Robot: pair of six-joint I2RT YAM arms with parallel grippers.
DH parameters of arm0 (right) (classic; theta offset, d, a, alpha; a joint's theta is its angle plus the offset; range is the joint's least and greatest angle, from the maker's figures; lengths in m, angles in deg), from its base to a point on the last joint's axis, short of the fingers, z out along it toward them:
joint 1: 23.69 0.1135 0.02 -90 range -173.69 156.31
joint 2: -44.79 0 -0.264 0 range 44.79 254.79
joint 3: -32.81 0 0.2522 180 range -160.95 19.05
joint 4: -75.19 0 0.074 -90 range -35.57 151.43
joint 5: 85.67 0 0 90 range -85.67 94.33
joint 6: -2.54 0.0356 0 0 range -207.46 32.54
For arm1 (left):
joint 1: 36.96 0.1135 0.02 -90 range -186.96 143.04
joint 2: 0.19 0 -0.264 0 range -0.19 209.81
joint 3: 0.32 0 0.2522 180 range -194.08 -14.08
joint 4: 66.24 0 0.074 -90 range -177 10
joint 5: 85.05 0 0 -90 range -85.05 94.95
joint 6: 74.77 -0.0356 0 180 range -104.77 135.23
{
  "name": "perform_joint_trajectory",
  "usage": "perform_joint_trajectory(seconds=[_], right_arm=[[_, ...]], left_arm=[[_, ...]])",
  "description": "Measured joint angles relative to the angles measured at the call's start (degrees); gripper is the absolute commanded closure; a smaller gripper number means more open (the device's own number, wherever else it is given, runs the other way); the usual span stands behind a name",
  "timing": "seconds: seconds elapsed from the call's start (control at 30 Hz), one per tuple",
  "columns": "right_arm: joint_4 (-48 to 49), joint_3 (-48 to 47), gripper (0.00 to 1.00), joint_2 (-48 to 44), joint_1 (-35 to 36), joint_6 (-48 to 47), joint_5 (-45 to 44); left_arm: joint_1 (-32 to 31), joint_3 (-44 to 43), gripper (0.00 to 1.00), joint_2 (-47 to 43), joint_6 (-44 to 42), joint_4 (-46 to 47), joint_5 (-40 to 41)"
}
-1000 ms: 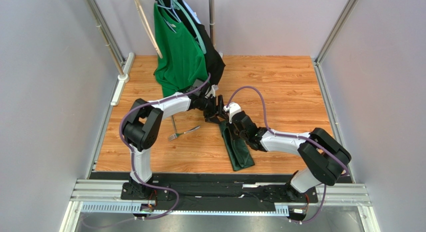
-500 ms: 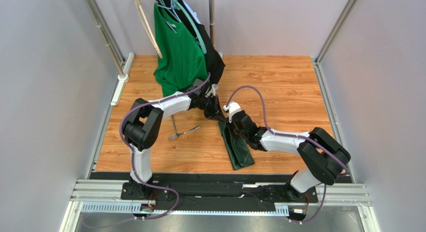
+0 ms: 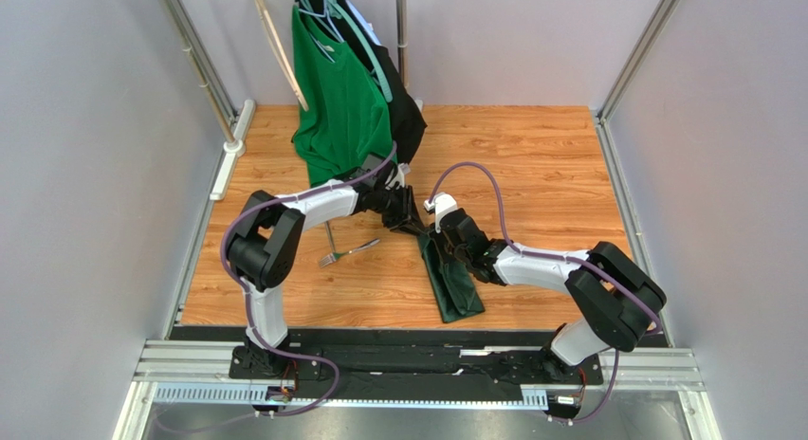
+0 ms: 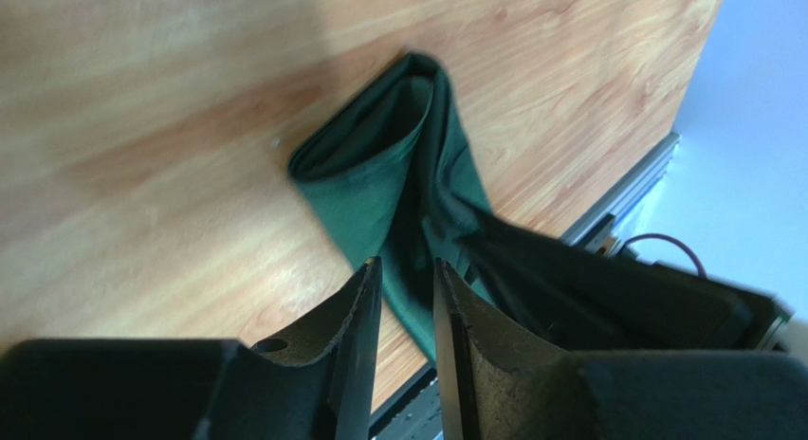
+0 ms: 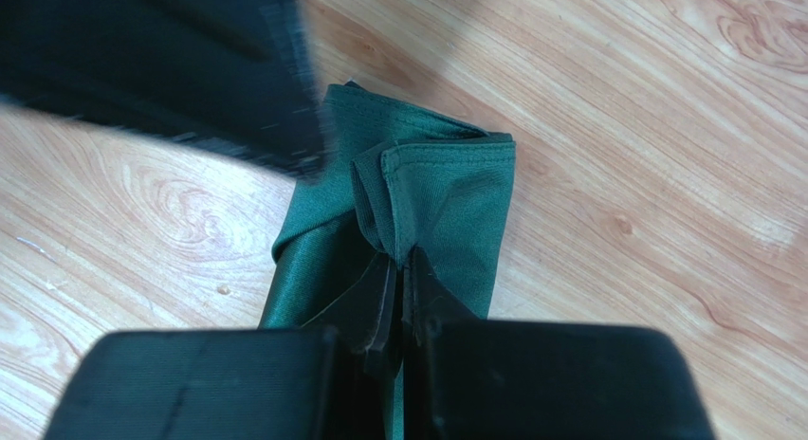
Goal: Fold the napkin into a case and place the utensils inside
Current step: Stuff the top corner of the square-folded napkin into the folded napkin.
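On my top camera a bright green T-shirt (image 3: 341, 99) hangs at the back left, with a black garment (image 3: 408, 118) just beside it on its right. In front of them a slim, shiny silver metal fork (image 3: 353, 251) lies flat on the wooden tabletop (image 3: 560, 165), outside the cloth and apart from it.

Right of the fork I see my left pincer (image 3: 413, 222) above the far end of the dark forest-green cloth napkin (image 3: 453, 288). On its wrist camera the left pincer (image 4: 406, 265) has its jaws a narrow gap apart with nothing between them, and the napkin (image 4: 370, 189) gapes below like a pouch mouth.

The napkin lies near the middle of the tabletop, folded into a long narrow strip that runs from the near edge away from me. My right pincer (image 5: 400, 269) has its jaws together, clamped on a hemmed fold of the napkin (image 5: 455, 193) at that far end.
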Motion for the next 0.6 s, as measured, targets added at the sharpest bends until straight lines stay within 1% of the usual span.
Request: perform_joint_trajectory(seconds=[0.07,0.1,0.13,0.2,0.23,0.33,0.4,0.5,0.53,0.6], right_arm=[[-0.94,-0.09,1.00,-0.46,-0.09,0.20,-0.15],[-1.20,-0.07,1.00,-0.74,-0.09,0.24,-0.15],[-1.36,-0.07,1.00,-1.07,-0.11,0.35,-0.15],[-1.31,-0.07,1.00,-1.40,-0.17,0.37,0.02],[-1.29,-0.07,1.00,-1.42,-0.22,0.37,0.11],[-1.38,-0.07,1.00,-1.25,-0.24,0.33,0.31],[-1.01,-0.09,1.00,-0.87,-0.46,0.28,0.59],[-0.90,-0.09,1.00,-0.68,-0.46,0.17,0.76],[-0.81,-0.09,1.00,-0.68,-0.46,0.15,0.79],[-0.63,-0.09,1.00,-0.68,-0.46,0.13,0.79]], left_arm=[[-0.33,2.51,0.51,-2.16,-0.11,0.63,0.87],[-0.55,3.21,0.42,-2.86,-0.17,1.27,1.03],[-0.79,3.45,0.13,-3.08,-0.24,2.01,1.01],[-1.29,3.43,0.08,-3.06,-0.20,3.72,0.52],[-1.46,3.08,0.01,-2.80,0.17,3.91,0.11],[-1.66,-0.37,0.01,-0.55,0.61,3.04,-0.81],[-1.55,-1.77,0.06,0.35,1.09,3.02,-0.96],[-1.60,-4.00,0.16,1.46,1.46,1.49,-0.76],[-1.64,-4.50,0.24,1.81,1.57,1.33,-0.74],[-1.70,-5.68,0.31,2.78,1.75,1.11,-1.03]])
